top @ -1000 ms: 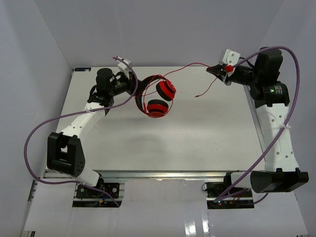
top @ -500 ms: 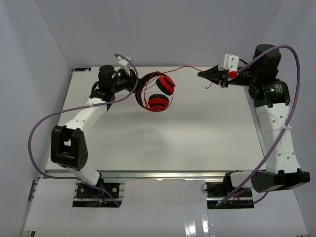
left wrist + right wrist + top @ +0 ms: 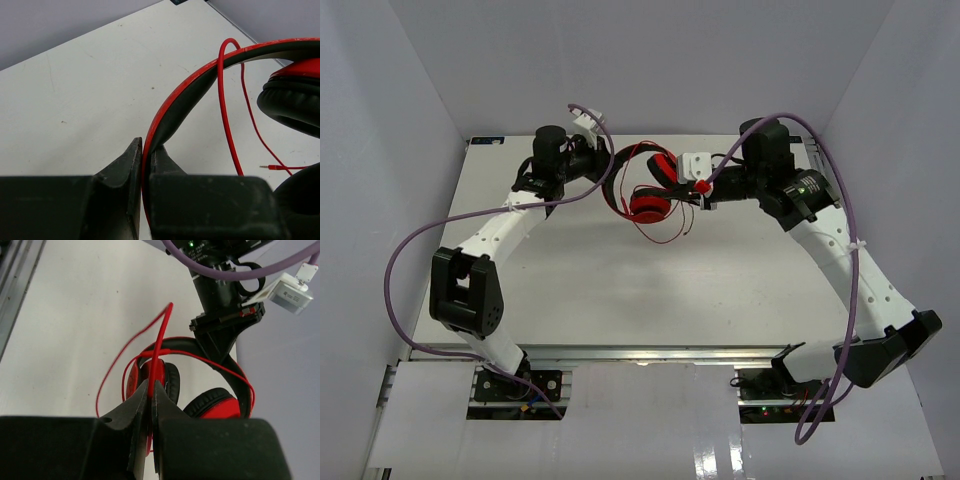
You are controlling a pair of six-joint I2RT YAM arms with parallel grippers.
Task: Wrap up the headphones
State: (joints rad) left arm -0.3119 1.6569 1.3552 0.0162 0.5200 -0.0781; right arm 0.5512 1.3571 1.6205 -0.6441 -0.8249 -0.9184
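The red headphones (image 3: 648, 190) with black ear pads hang above the table at the back middle. My left gripper (image 3: 603, 166) is shut on the red-and-black headband (image 3: 200, 80) and holds it up. My right gripper (image 3: 682, 186) is shut on the thin red cable (image 3: 159, 352), close beside the ear cups (image 3: 212, 405). The cable loops over the headband (image 3: 223, 95) and a slack loop hangs below the cups (image 3: 665, 232). The plug tip (image 3: 272, 167) shows in the left wrist view.
The white table (image 3: 650, 290) has grey walls on the left, right and back. Thick purple arm cables (image 3: 410, 260) arc beside the left arm and over the right arm (image 3: 850, 270). A metal rail (image 3: 640, 352) runs along the near edge.
My right gripper has swung left from the back right to just beside the ear cups, carrying the cable. The headphones have shifted slightly right and the cable now hangs slack.
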